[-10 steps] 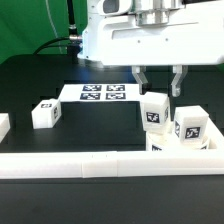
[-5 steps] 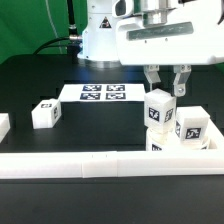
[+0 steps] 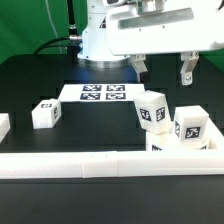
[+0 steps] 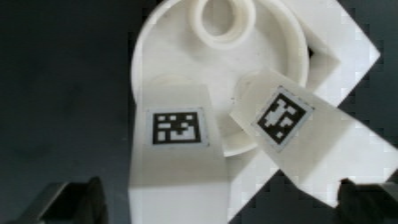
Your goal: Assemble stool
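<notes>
I see the gripper (image 3: pixel 163 70) hanging over the tabletop (image 3: pixel 40 80) towards the corner at the exterior view's right, near the camera. Its jaws stand spread wide and have hold of nothing. In the wrist view the dark fingertips (image 4: pixel 75 200) show at either side with clear space between them. Right under the gap sits a tilted leg (image 3: pixel 152 110), a chunky white block with a black-and-white tag facing the exterior camera; it leans off the vertical and neither finger touches it. Just beside it, on the exterior view's right, a second leg (image 3: pixel 191 125) stands straighter, its own tag also facing the camera. Both rise from the round white seat (image 3: pixel 168 146), which lies low against the long white rail (image 3: pixel 100 163). I cannot tell whether either leg is properly seated in it. From the wrist camera the seat (image 4: pixel 196 50) fills much of the picture, with the tilted leg (image 4: pixel 175 128) and the second leg (image 4: pixel 281 112) crossing over it, tags up. A third leg (image 3: pixel 46 113) rests alone on the tabletop, well apart from the others, towards the edge at the exterior view's left. The marker board (image 3: pixel 100 93) lies flat behind it, nearer the middle. The rail runs along the edge nearest the exterior camera.
</notes>
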### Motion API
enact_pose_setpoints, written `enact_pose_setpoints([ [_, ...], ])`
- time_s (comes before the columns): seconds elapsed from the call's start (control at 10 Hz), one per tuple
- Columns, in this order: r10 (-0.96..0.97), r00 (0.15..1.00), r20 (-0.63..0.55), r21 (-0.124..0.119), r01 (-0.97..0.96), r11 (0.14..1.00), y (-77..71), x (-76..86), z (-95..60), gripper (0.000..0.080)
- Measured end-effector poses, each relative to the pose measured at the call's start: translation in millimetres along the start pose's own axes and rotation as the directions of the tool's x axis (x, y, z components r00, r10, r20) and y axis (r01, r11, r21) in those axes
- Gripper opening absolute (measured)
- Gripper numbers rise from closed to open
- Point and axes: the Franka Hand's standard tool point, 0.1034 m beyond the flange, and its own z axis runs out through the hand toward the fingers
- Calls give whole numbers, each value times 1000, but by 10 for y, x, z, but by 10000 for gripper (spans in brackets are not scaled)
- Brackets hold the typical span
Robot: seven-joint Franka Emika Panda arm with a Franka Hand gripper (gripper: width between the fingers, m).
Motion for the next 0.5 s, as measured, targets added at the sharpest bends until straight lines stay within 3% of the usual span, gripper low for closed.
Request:
enact_pose_setpoints([
  [0.1, -63, 997, 32, -15, 64, 998, -6, -16, -12, 648],
  [0.4, -282, 959, 33, -15, 283, 959, -5, -12, -2, 648],
  [0.5, -433, 901, 22, -34, 433, 901, -18, -22, 11, 649],
])
